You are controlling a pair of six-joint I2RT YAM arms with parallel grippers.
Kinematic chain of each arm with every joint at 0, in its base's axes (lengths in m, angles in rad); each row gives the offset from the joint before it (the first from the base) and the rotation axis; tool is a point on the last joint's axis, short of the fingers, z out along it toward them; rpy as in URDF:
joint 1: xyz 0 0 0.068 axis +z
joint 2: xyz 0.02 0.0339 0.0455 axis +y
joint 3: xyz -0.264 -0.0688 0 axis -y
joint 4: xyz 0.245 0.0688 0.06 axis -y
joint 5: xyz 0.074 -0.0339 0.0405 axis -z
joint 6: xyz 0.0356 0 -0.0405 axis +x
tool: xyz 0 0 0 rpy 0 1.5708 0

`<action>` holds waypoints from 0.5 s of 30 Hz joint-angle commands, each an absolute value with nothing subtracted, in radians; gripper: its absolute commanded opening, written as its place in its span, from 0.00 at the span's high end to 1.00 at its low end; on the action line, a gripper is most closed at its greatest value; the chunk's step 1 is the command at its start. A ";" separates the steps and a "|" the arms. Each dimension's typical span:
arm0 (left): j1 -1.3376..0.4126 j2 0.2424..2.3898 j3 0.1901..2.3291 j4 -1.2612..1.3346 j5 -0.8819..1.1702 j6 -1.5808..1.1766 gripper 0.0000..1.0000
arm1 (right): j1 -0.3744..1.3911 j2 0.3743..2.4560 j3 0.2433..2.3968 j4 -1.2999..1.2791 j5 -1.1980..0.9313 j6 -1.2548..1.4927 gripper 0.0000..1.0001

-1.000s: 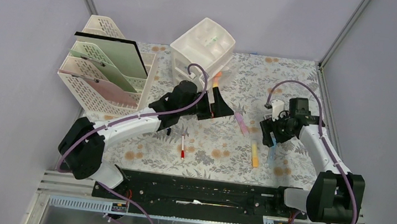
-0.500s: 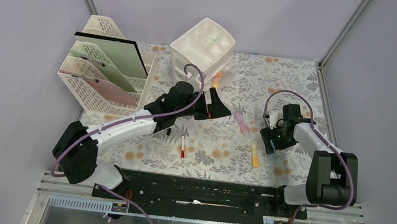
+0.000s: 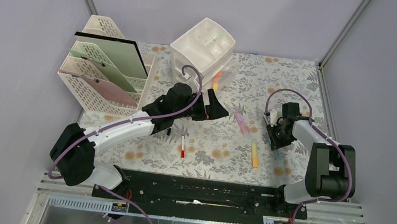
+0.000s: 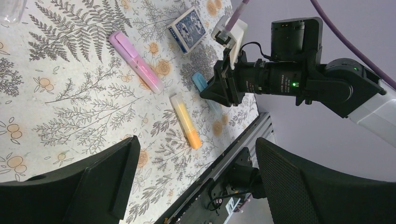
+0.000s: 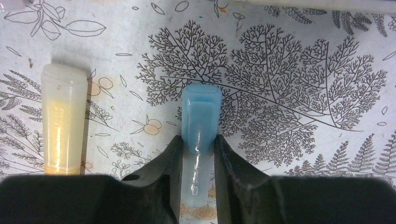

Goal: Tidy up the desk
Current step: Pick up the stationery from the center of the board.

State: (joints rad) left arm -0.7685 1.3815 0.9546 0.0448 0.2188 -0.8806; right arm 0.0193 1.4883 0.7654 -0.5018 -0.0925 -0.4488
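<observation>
The bench (image 3: 221,142), a pale cloth printed with grey ferns and orange flowers inside metal rails, fills the middle of the top view and carries everything else. At its 10 o'clock corner stands a cream lattice file rack (image 3: 104,88) holding green and pink sheets upright. Beside that, toward 12 o'clock, sits a white plastic drawer unit (image 3: 203,48), turned at an angle to the bench edge. The left arm reaches from 7 o'clock toward the centre, and the left tool (image 3: 218,104) hangs just in front of the drawer unit with its jaws spread wide and nothing between them. The right arm folds in from 5 o'clock. The right tool (image 5: 198,151) is down on the cloth at about 3 o'clock, its two fingers pressed against both sides of a blue highlighter (image 5: 201,107), pinching it where it lies flat on the bench. A small box with a blue patterned face (image 4: 187,35) lies just beyond that tool in the left wrist view. A yellow highlighter (image 3: 255,154) lies at 4 o'clock, just beside the blue one and roughly parallel to it. A pink highlighter (image 3: 241,122) rests between the two tools, apart from both. An orange marker (image 3: 216,80) lies near the drawer unit's front, and a thin red-tipped pen (image 3: 182,146) lies at 7 o'clock, close to the left forearm.
</observation>
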 commanded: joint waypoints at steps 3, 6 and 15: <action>-0.769 1.351 0.990 0.069 0.195 -0.833 0.01 | 0.018 1.510 0.765 -0.508 -0.118 -0.444 0.83; -0.768 1.350 1.006 0.054 0.192 -0.811 0.01 | 0.018 1.497 0.779 -0.534 -0.148 -0.461 0.87; -0.755 1.289 1.055 -0.033 0.125 -0.695 0.01 | 0.019 1.392 0.855 -0.675 -0.331 -0.573 0.92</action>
